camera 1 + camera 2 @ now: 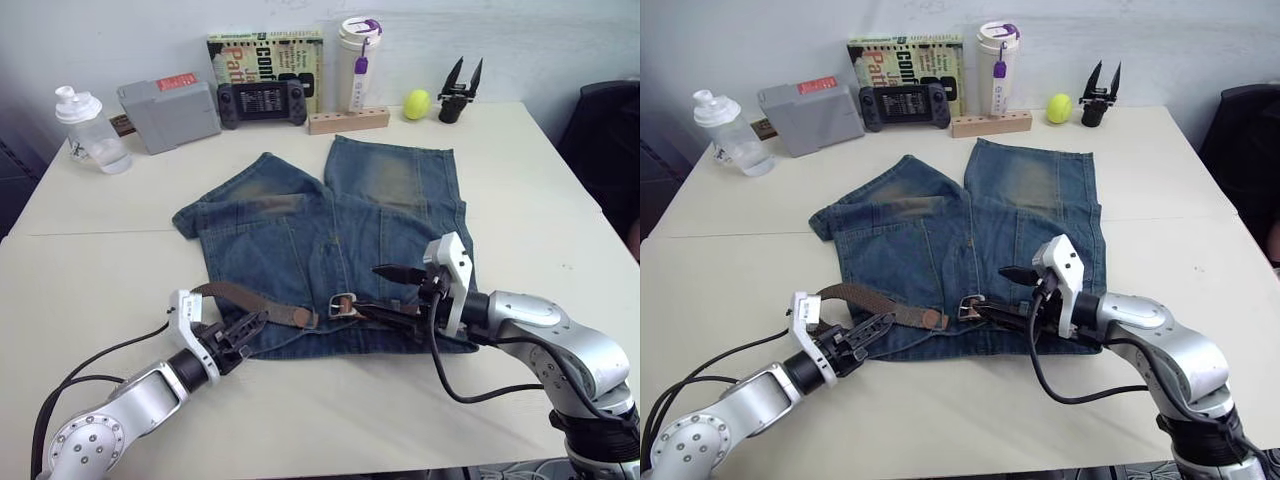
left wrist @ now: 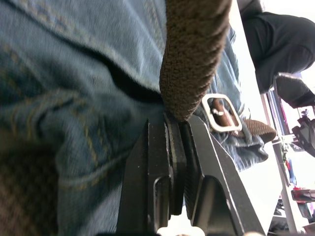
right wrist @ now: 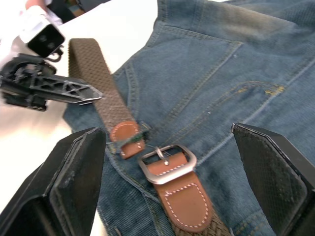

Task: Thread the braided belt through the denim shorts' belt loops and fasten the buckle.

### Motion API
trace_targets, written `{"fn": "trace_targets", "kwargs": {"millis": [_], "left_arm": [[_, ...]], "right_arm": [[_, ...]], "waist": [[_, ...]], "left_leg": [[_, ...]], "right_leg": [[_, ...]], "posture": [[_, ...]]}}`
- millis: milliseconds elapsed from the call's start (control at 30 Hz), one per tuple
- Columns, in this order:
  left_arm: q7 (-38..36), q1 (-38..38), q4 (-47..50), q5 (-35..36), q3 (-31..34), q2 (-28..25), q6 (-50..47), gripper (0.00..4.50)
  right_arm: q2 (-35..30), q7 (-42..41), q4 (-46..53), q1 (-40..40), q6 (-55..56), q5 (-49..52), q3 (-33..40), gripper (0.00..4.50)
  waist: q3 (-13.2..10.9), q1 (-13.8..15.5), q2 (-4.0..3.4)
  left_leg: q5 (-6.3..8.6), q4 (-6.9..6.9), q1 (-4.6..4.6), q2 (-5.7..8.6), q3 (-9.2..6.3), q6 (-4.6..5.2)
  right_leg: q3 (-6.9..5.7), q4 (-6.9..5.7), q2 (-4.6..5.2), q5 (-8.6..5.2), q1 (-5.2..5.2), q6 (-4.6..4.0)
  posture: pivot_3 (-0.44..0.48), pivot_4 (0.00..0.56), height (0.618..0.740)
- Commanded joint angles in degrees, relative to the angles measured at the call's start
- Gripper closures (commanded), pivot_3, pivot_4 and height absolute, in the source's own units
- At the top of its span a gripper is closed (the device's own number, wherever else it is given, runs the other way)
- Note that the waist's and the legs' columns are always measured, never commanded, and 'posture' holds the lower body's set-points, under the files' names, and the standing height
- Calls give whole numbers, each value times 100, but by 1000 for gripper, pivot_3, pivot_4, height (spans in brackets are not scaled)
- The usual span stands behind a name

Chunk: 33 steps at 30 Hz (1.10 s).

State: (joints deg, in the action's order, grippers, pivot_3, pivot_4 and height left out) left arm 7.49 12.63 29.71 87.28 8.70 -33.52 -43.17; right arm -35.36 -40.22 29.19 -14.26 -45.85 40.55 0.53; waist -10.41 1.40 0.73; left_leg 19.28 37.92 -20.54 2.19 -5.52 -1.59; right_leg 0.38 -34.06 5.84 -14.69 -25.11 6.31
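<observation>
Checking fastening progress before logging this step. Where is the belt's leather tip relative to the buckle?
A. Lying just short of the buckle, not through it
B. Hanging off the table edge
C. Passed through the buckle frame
A: in the right wrist view the leather tip lies beside the buckle, with the frame holding only its own strap.

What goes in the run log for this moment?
left claw: shut on belt | right claw: open over buckle | belt tip beside buckle, unfastened | shorts flat on table
</observation>
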Motion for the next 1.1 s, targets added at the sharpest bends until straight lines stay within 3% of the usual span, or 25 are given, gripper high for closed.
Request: {"fn": "trace_targets", "kwargs": {"millis": [33, 333, 500, 667, 767, 967, 1100], "left_arm": [[-86, 57, 335, 190, 102, -45, -56, 4500], [-13, -429, 233, 150, -236, 155, -139, 4500], [-386, -491, -116, -598, -571, 163, -283, 4500], [-801, -724, -405, -2030, -1107, -2, -309, 4500], [-1032, -792, -400, -2482, -1187, 70, -224, 4500], [-1402, -873, -191, -2874, -1180, 347, -145, 4500], [-1767, -810, -175, -3892, -1567, 79, 36, 4500]], "right_arm": [[41, 26, 236, 6, 166, -7, 35, 156], [87, 79, 213, 1, 188, -42, -47, 156], [42, 64, 309, 66, 252, -146, -157, 156], [-64, -2, 494, 270, 528, -575, -516, 156], [-69, -3, 505, 322, 795, -916, -720, 156], [-215, -14, 98, 359, 2453, -2563, -1363, 156], [-463, -146, -374, 337, 3830, -3581, -1640, 156]], "waist": [[0, 0, -1], [0, 2, -1], [0, 8, -1], [0, 12, -2], [1, 4, -4], [1, 11, -4], [0, 5, -4]], "left_leg": [[0, 0, 0, 0, 0, 0], [0, 0, 0, 1, 1, 1], [0, 0, 0, 2, 4, 0], [0, 0, 0, 5, 2, 1], [3, 0, 19, 3, 1, 6], [6, 0, 27, 4, -4, 9], [5, 0, 28, 7, -2, 7]], "right_leg": [[0, 1, 0, 0, 0, 0], [-1, 1, 0, 0, 3, 0], [-3, 3, -1, 15, 3, 27], [-5, 7, -2, 12, 10, 22], [-7, 18, -2, 2, 39, 3], [-9, 22, -2, -5, 53, -9], [-8, 22, -2, 0, 53, 1]], "posture": [[0, 150, 708], [0, 150, 708], [0, 150, 708], [0, 150, 708], [0, 150, 708], [0, 150, 708], [0, 150, 708]]}}
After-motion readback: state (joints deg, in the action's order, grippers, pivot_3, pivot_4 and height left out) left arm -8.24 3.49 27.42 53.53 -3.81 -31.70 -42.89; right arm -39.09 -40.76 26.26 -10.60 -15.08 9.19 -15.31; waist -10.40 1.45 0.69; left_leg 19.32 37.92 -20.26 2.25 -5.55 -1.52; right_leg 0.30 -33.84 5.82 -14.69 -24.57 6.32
